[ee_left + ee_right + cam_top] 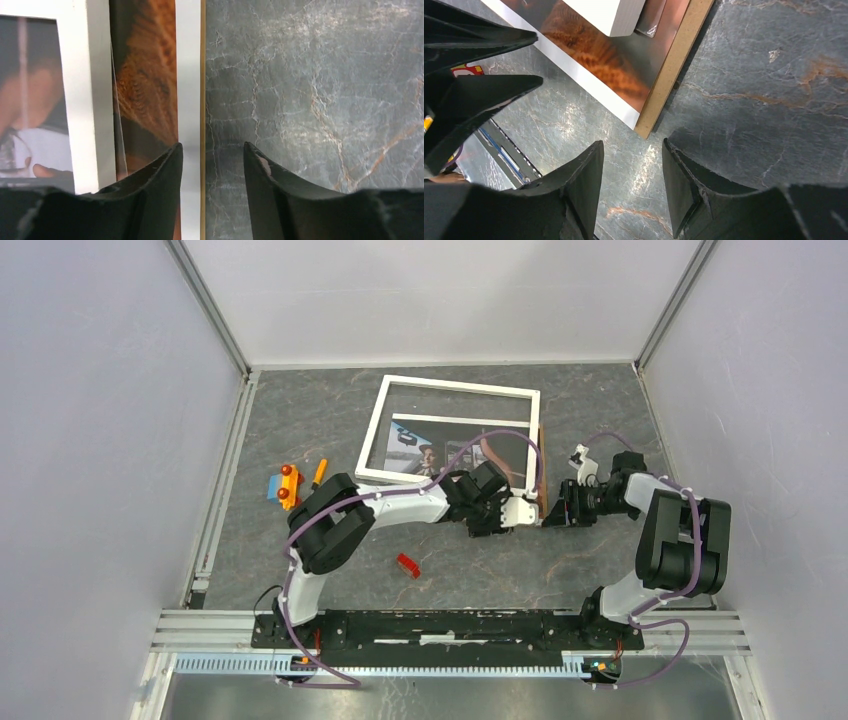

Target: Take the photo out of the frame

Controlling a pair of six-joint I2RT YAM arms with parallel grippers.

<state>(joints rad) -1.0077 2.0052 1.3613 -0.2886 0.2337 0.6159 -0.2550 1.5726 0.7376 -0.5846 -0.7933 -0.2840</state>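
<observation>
The white frame (pixel 452 390) lies on the table, shifted back and left over the photo (pixel 440 452). The photo rests on a brown backing board (pixel 543 472). In the left wrist view, the frame's border (pixel 87 100) crosses the orange-brown photo (pixel 145 75), with the board's thin tan edge (pixel 203 100) beside it. My left gripper (pixel 520 512) (pixel 212 147) is open, its jaws either side of the photo's white margin and the board's edge. My right gripper (pixel 556 515) (pixel 632 145) is open and empty over bare table, just off the board's corner (pixel 674 60).
A blue and orange toy (pixel 283 486) and an orange pen (pixel 320 471) lie left of the frame. A small red piece (pixel 407 564) lies near the front. The left gripper's fingers (pixel 479 85) show in the right wrist view, close by. Walls enclose the table.
</observation>
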